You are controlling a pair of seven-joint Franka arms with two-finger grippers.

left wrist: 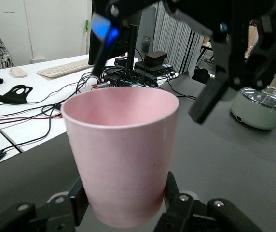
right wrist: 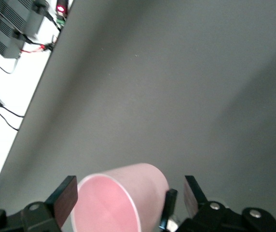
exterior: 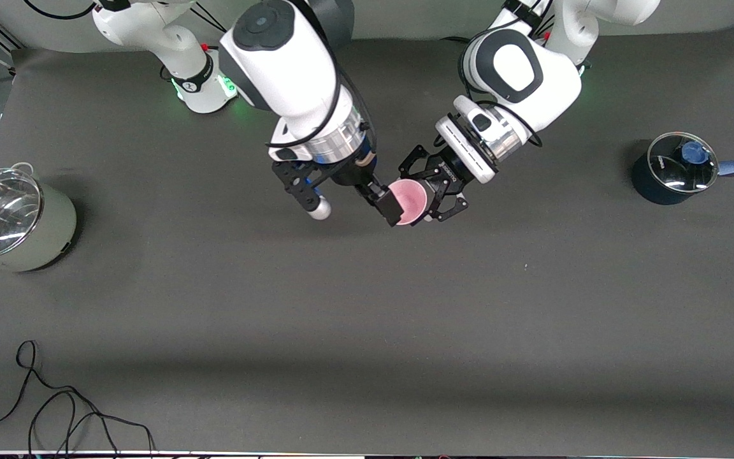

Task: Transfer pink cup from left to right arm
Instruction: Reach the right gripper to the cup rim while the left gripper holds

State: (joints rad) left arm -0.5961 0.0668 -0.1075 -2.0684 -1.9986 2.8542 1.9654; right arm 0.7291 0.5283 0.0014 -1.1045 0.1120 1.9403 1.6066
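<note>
Two arms meeting over mid-table, both up in the air. Left gripper, skeletal, clamped low on the cup. Right gripper, fingers spread either side of the cup near its rim, not yet pinching. Cup small, pale pink, held tilted aloft between both: likely light, thin-walled, smooth and slippery, so best taken gently across the upper wall, clear of the left's hold.

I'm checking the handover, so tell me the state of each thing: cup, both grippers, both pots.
Pink cup: empty, held in the air, tipped.
Left gripper: shut on the cup.
Right gripper: open around the cup.
Pale pot: lid on.
Dark pot: lid on.
</note>
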